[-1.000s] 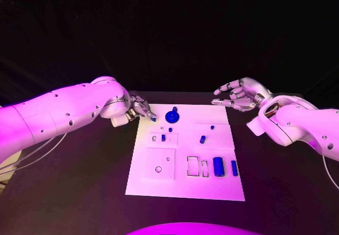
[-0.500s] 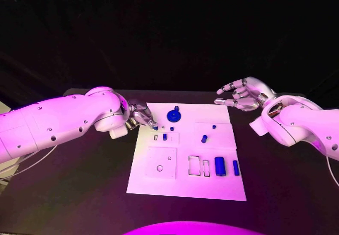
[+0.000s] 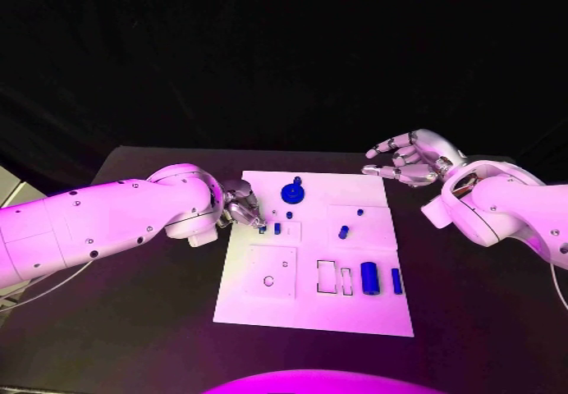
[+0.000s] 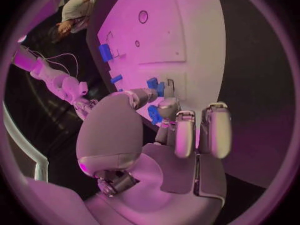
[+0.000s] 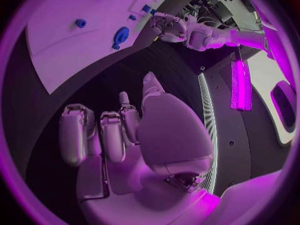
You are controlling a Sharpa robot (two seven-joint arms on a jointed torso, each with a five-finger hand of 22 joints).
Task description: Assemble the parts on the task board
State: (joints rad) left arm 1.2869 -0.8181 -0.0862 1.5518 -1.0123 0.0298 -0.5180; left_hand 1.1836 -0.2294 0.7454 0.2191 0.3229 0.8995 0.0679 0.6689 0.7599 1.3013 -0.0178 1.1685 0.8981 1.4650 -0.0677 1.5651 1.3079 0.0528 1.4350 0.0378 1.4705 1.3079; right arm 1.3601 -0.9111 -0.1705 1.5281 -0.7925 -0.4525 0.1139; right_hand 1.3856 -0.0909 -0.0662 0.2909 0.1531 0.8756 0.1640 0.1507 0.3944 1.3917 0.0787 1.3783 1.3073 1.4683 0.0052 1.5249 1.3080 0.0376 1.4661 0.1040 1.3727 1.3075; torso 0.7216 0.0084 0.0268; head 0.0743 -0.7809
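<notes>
The white task board [image 3: 313, 308] lies in the middle of the black table. My left hand [image 3: 240, 207] is at the board's left edge and pinches a small blue part [image 3: 263, 230] between thumb and fingers, low over the small slots beside another small blue part [image 3: 277, 229]. The left wrist view shows this pinched blue part [image 4: 154, 114] at the fingertips [image 4: 167, 107], just off the board [image 4: 187, 35]. My right hand [image 3: 409, 160] hovers past the board's far right corner, fingers apart and holding nothing. A round blue part [image 3: 291, 194] stands near the far edge.
On the board also lie a small blue peg [image 3: 343, 232], a blue cylinder [image 3: 369, 278] and a slim blue bar [image 3: 396, 281], next to two empty rectangular slots [image 3: 324, 277]. A square plate with a hole [image 3: 270, 271] sits on the near left.
My left hand has moved along the board's left edge toward me, carrying the small blue part from beside the round part to the small slots. The right hand has hardly moved.
</notes>
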